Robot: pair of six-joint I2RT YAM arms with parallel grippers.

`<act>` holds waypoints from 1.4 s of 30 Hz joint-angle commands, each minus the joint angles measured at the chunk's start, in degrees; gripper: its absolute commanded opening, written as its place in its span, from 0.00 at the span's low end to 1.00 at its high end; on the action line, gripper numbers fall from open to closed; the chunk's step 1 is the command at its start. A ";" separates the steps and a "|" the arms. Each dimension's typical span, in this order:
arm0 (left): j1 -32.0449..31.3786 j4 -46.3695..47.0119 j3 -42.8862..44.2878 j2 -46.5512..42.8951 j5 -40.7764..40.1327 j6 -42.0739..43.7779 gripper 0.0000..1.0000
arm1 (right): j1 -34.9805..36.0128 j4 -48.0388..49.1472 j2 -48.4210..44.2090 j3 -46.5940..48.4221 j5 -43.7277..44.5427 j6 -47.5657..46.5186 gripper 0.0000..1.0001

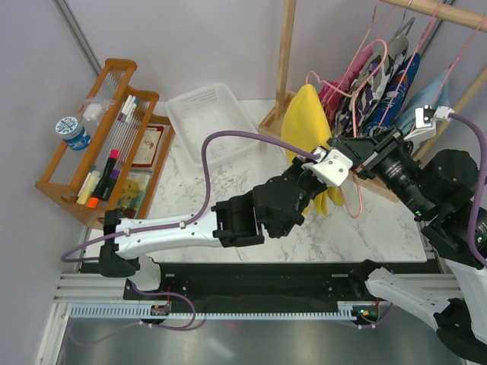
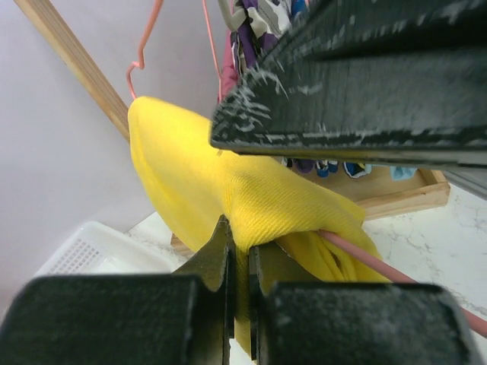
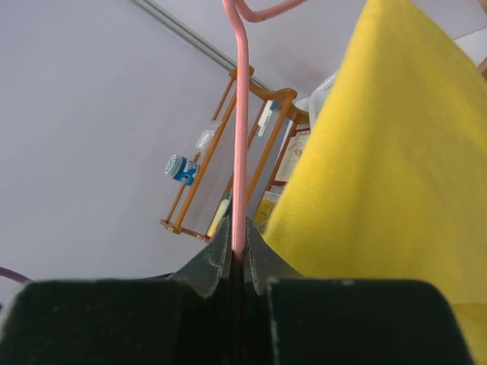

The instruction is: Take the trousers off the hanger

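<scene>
Closest in, my left gripper (image 2: 238, 245) is pinched shut on a fold of the yellow trousers (image 2: 198, 175), with the cloth bunched right between its fingertips. The trousers drape over the pink hanger (image 2: 358, 255), whose wire pokes out of the fold just beside that grip. My right gripper (image 3: 238, 247) is clamped on the hanger's wire, the yellow cloth hanging close alongside it. Both grips meet above the marble table (image 1: 228, 220), in front of the wooden rack (image 1: 288, 53), where the pink camouflage trousers (image 1: 335, 93) hang among other garments.
</scene>
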 commanded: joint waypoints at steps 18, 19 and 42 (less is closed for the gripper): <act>2.02 -6.49 12.77 -11.34 2.95 -2.58 0.02 | -0.02 8.90 -4.50 -18.62 1.25 -3.05 0.00; 2.38 -7.04 13.31 -11.51 2.95 -2.94 0.02 | 0.07 8.98 -4.59 -20.02 1.07 -3.05 0.00; 30.40 -18.81 7.60 -18.90 11.47 -8.38 0.02 | 0.07 6.26 -7.48 -30.84 -1.83 -9.91 0.00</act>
